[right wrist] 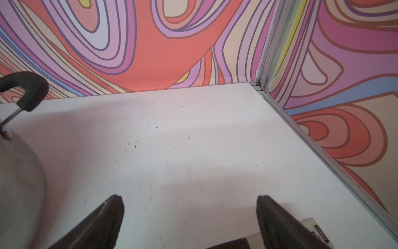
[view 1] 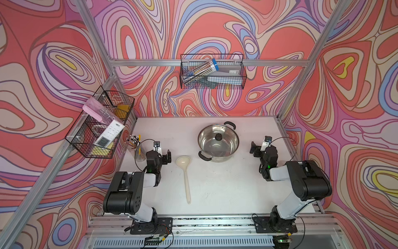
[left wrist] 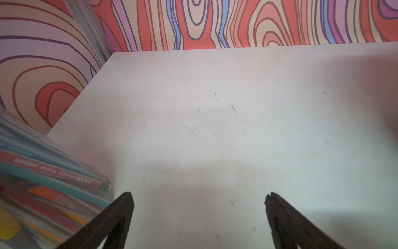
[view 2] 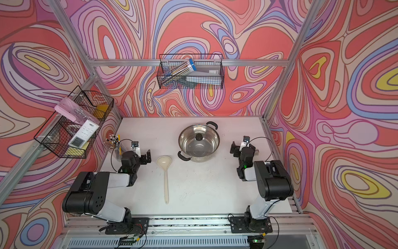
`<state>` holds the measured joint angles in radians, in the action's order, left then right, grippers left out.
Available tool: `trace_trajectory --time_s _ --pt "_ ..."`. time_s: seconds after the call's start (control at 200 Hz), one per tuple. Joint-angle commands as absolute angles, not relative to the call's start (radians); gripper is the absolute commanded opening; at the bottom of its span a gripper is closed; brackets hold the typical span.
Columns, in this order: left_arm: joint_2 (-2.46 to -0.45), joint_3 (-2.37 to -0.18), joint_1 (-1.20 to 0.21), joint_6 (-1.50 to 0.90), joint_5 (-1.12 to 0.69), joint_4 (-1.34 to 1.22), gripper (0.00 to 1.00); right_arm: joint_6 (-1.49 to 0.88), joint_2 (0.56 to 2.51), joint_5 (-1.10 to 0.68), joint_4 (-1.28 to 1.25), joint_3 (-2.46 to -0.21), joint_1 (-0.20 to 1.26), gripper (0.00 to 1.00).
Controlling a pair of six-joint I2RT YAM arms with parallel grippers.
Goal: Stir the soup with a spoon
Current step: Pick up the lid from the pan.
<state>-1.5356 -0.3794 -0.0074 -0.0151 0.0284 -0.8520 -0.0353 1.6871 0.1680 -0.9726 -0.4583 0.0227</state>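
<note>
My left hand (left wrist: pixel 198 201) is open, its jaws spread wide over bare tabletop (view 1: pixel 217 189) with nothing between them. A clear cup of pencils (left wrist: pixel 45 183) stands right beside its outer finger. My right hand (right wrist: pixel 189 204) is spread just as wide and is empty too, low over the tabletop near the right edge.

The spoon (view 1: pixel 186 181) lies flat on the tabletop between my two arms, closer to my left one. Its round bowl faces up and points toward the back wall, and its slim handle runs back toward my bases. The bowl sits just to the right of my left hand, and neither hand touches it.

The steel pot (view 1: pixel 217 160) stands farther back and to the right of the spoon's bowl, near it but apart. A black knob (view 1: pixel 219 137) shows at the pot's middle. In the right wrist view one black pot handle (right wrist: pixel 28 90) shows at the edge, so the pot is just to the left of my right hand.
</note>
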Motion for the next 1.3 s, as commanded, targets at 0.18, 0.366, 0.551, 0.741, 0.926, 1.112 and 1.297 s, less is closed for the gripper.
trace_trajectory --time_s 0.18,0.366,0.551,0.741,0.926,1.112,1.297 --pt "-1.536 -0.386 -0.006 -0.014 0.020 -0.865 0.99 -0.038 1.698 0.176 -0.973 -0.461 0.021 0.98" --pt "-1.536 -0.386 -0.007 -0.015 0.021 -0.864 0.99 -0.038 1.698 0.176 -0.972 -0.459 0.021 0.98" --pt "-1.536 -0.386 -0.006 -0.014 0.021 -0.864 0.99 -0.040 1.698 0.175 -0.973 -0.460 0.020 0.98" --pt "-1.418 -0.400 -0.017 -0.015 0.059 -0.753 0.99 -0.064 1.552 0.252 -0.765 -0.503 0.022 0.98" --pt "-1.190 -0.601 -0.037 -0.107 0.121 -0.237 0.99 -0.244 1.348 0.295 -0.115 -0.756 0.023 0.98" --pt "-1.094 -0.775 -0.049 -0.321 0.114 0.132 0.99 -0.499 1.307 0.322 0.344 -1.004 0.023 0.98" --pt "-1.084 -0.963 -0.076 -0.468 -0.061 0.469 0.99 -0.606 1.326 0.049 0.578 -1.235 0.033 0.84"
